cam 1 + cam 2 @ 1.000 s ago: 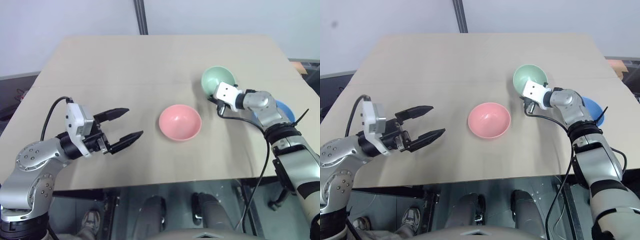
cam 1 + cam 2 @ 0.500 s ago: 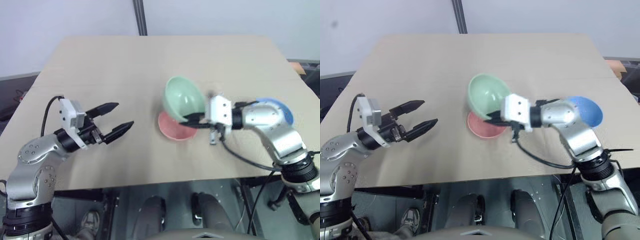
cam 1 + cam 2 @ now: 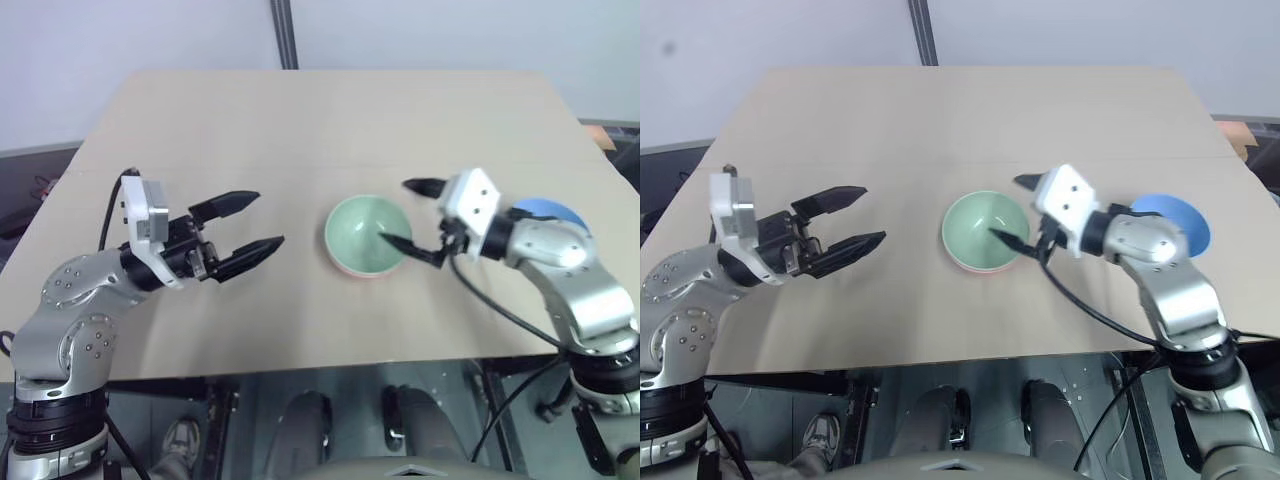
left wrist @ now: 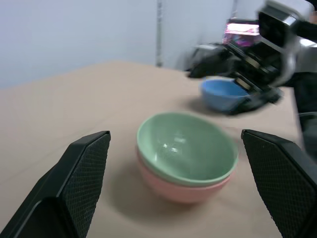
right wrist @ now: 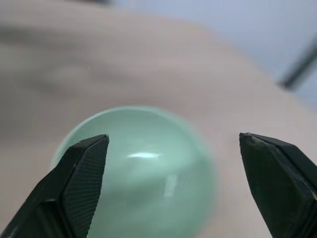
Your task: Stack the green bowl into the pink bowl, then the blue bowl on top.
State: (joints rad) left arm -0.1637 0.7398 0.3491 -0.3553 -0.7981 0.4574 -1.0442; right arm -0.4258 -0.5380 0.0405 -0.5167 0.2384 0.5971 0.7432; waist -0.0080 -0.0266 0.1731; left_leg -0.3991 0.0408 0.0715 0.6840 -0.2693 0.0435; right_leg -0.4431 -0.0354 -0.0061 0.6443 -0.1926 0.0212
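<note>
One step is done: your green bowl [image 3: 366, 233] is sitting inside the pink bowl [image 4: 181, 186]. Both grippers, left [image 3: 243, 231] and right [image 3: 414, 216], are gaping wide, holding nothing. Next you are needing the blue bowl [image 3: 545, 210] at three o'clock.

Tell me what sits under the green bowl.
The pink bowl sits under the green bowl, nested; only its outer wall and rim edge show. Its inside is covered, so whether anything lies there cannot be seen.
</note>
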